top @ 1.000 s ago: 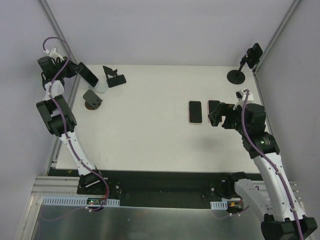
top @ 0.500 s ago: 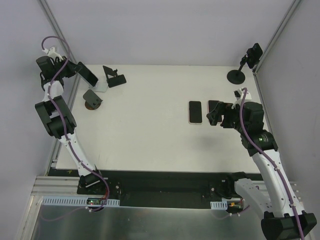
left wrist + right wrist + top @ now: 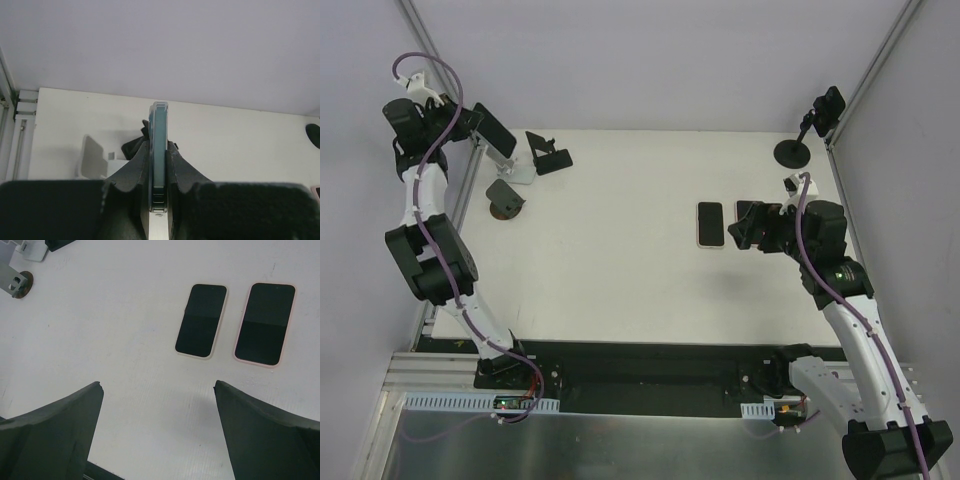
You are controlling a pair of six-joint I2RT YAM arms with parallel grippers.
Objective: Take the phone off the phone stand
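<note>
My left gripper (image 3: 480, 124) is shut on a dark phone (image 3: 494, 131) and holds it in the air at the table's far left corner, just above and left of a white phone stand (image 3: 513, 165). In the left wrist view the phone (image 3: 160, 145) stands edge-on between my fingers (image 3: 131, 172), with the white stand (image 3: 94, 159) below it to the left. My right gripper (image 3: 744, 230) is open and empty, hovering by two phones that lie flat on the table.
A black stand (image 3: 551, 156) and a small round-based stand (image 3: 505, 197) sit near the white one. Two light-cased phones (image 3: 201, 321) (image 3: 265, 323) lie face up at centre right. A black pole stand with a round base (image 3: 792, 152) is at the far right corner.
My left gripper has risen with the phone, which now hangs apart from the white stand. My right gripper has shifted slightly left.
</note>
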